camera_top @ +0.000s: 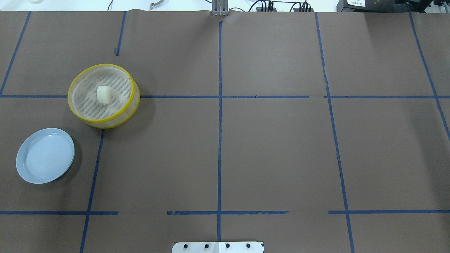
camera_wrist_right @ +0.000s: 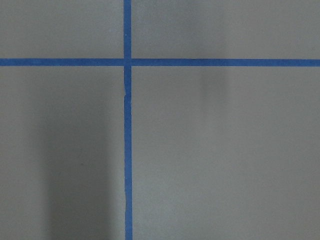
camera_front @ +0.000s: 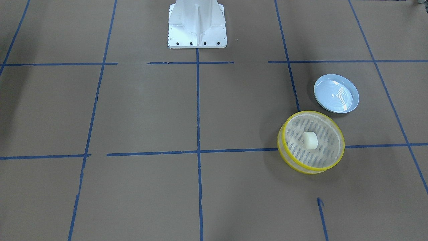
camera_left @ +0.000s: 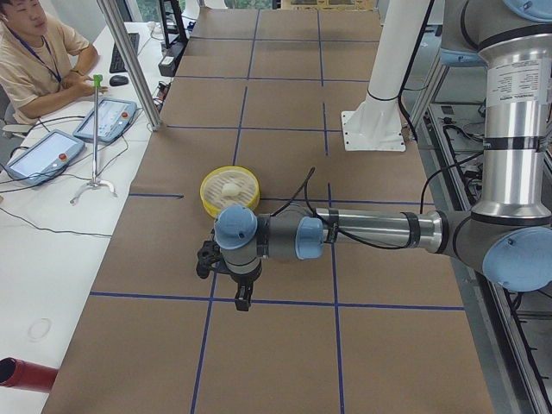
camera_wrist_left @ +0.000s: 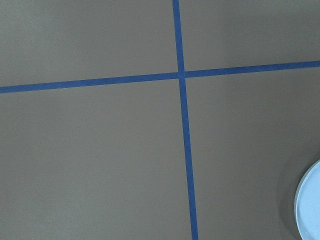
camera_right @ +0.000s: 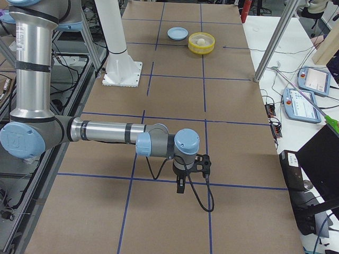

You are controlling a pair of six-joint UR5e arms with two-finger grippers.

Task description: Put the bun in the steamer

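The bun (camera_front: pixel 310 140) is a small cream-white lump lying in the middle of the steamer (camera_front: pixel 326 150), a round basket with yellow rims. Both also show in the overhead view, bun (camera_top: pixel 104 94) in steamer (camera_top: pixel 84 102), on the table's left half. My left gripper (camera_left: pixel 244 302) shows only in the exterior left view, hanging above the table short of the steamer (camera_left: pixel 214 197); I cannot tell if it is open. My right gripper (camera_right: pixel 180 188) shows only in the exterior right view, far from the steamer (camera_right: pixel 202 46); I cannot tell its state either. Neither holds anything I can see.
An empty pale blue plate (camera_top: pixel 45 155) sits nearer the robot than the steamer; its edge shows in the left wrist view (camera_wrist_left: pixel 311 210). The white robot base (camera_front: pixel 196 25) stands at the table's middle edge. Blue tape lines grid the brown table. An operator (camera_left: pixel 39 56) sits beside it.
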